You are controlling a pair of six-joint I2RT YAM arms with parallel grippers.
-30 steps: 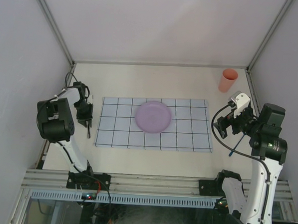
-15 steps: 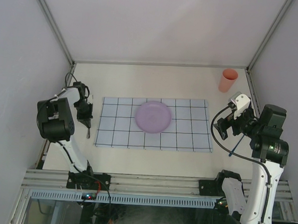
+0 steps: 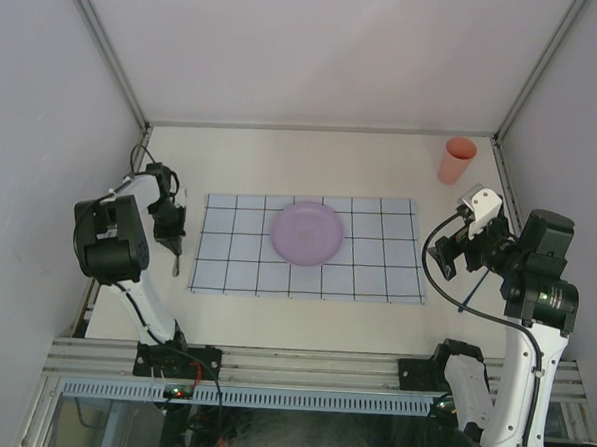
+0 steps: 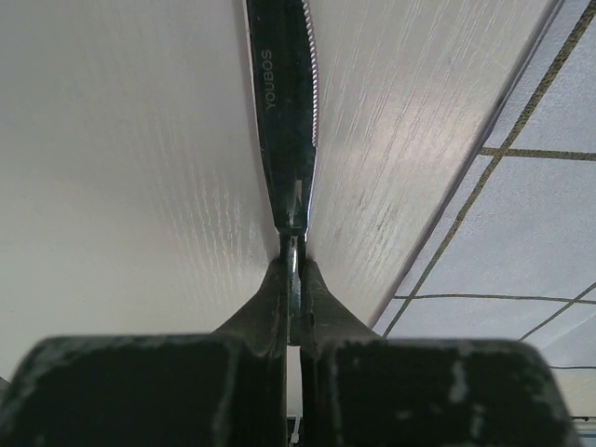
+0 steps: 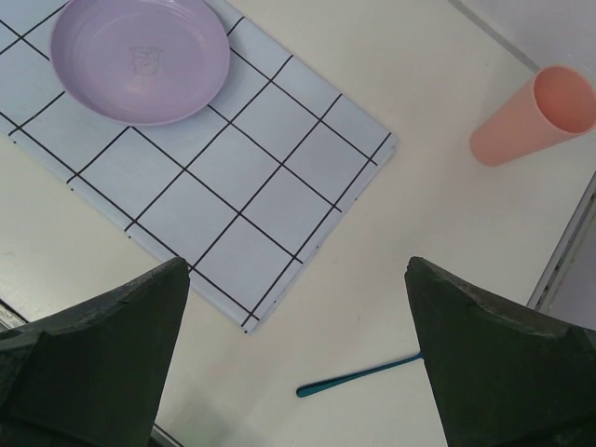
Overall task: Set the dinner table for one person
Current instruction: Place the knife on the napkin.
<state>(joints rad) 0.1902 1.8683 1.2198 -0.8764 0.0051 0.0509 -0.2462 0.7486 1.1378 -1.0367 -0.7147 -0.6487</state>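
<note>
On the left of the dinner table (image 3: 282, 163), my left gripper (image 3: 169, 239) (image 4: 294, 247) is shut on the handle end of a dark serrated knife (image 4: 287, 112) (image 3: 176, 262). The knife lies on the tabletop just left of the grid cloth (image 3: 377, 263) (image 4: 549, 233). A purple plate (image 3: 306, 233) (image 5: 140, 58) sits in the middle of the cloth (image 5: 270, 186). My right gripper (image 3: 445, 259) (image 5: 298, 263) hovers open and empty to the right of the cloth, above a thin blue utensil (image 5: 358, 377) (image 3: 465, 297) whose far end is hidden behind a finger.
A salmon cup (image 3: 457, 160) (image 5: 531, 116) stands at the back right corner near the aluminium rail (image 3: 502, 164). Grey walls enclose the table on three sides. Bare tabletop lies behind the cloth and in front of it.
My left jaws have closed on the knife handle. The right arm has shifted only very slightly, and the plate, cloth and cup have not moved.
</note>
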